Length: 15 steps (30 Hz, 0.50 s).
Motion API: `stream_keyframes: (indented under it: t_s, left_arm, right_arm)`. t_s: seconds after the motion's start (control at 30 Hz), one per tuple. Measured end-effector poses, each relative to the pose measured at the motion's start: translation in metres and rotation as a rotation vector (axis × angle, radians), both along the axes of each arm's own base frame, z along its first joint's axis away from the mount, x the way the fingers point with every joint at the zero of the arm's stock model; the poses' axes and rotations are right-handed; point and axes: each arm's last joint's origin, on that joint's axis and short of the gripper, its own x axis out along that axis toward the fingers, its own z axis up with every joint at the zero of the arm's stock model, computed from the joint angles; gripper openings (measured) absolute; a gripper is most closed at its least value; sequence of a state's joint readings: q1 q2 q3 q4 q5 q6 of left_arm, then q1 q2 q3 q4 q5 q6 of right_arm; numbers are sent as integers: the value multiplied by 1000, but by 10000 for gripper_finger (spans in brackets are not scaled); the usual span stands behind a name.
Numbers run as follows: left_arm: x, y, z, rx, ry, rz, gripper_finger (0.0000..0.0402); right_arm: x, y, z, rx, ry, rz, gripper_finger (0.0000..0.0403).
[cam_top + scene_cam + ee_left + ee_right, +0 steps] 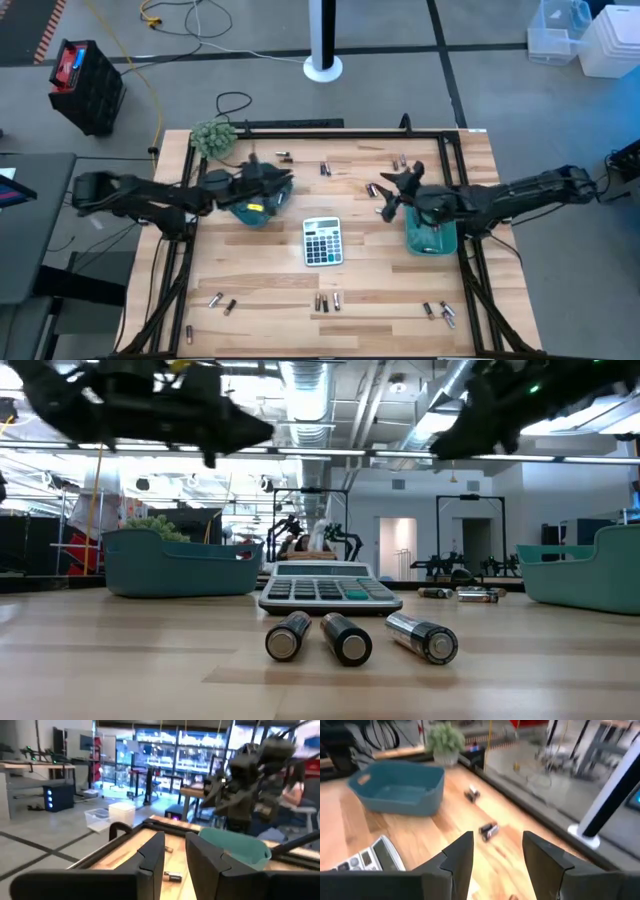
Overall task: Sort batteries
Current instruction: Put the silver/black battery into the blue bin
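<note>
Lying nearest on the pale wooden bench [270, 290], three small cylindrical batteries [345, 637] sit before the grey calculator [322, 241]. Beyond, the left gripper [285, 184], fingers apart and empty, hovers over one teal plastic tray [250, 210]; the right gripper [382, 198] hangs half open beside the other teal tray [432, 238].

Glossy metal batteries [345, 637] lie on a smooth wooden table [120, 660].
</note>
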<state>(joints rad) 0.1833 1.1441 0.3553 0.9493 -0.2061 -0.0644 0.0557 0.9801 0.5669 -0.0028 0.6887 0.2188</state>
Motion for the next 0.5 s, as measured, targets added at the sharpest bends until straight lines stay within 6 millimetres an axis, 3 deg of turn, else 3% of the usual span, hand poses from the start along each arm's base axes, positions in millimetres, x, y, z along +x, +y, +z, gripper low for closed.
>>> stream_keyframes:
  t_s: [0.23,0.5]
  left_arm:
    - [-39,-9,-11,-27,-22,6,76]
    - [-55,-12,-11,-24,-68,25,76]
  right_arm:
    - [38,-43,-10,142,88,-28,187]
    - [95,-83,-22,148,221,8,187]
